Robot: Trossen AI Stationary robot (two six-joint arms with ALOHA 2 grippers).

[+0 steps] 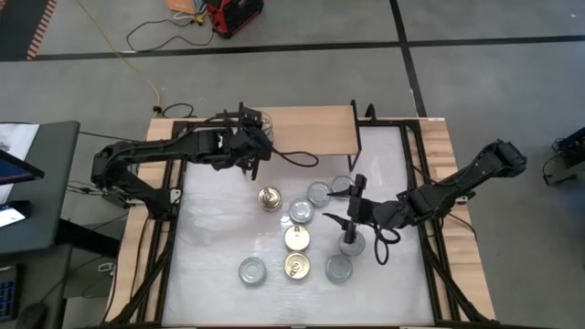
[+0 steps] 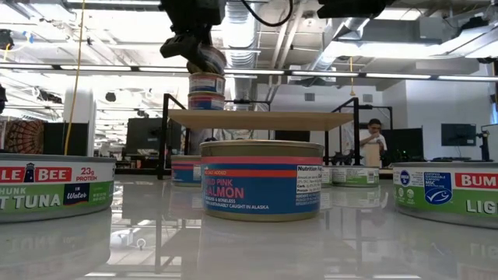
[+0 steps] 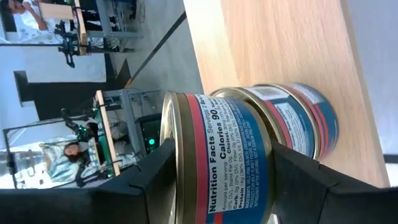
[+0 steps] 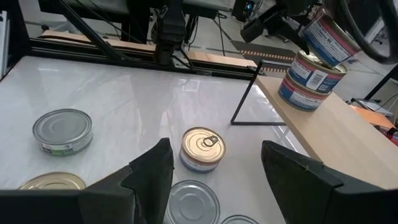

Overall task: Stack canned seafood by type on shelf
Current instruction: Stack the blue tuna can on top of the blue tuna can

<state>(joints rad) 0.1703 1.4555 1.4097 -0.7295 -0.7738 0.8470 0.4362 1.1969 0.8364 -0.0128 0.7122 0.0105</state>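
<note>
Above the shelf (image 1: 306,123), toward eleven o'clock, the left gripper (image 1: 253,139) clenches a salmon tin (image 4: 328,36), tilted over the two-tin stack (image 4: 310,81), apparently to seat it by type. Near four o'clock the right gripper (image 1: 352,222) hovers released over loose cans.

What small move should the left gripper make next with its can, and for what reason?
Probably level the can and lower it: the left gripper holds a salmon can tilted just above the two cans stacked on the shelf, not yet seated on them. The right gripper waits over the table cans.
</note>
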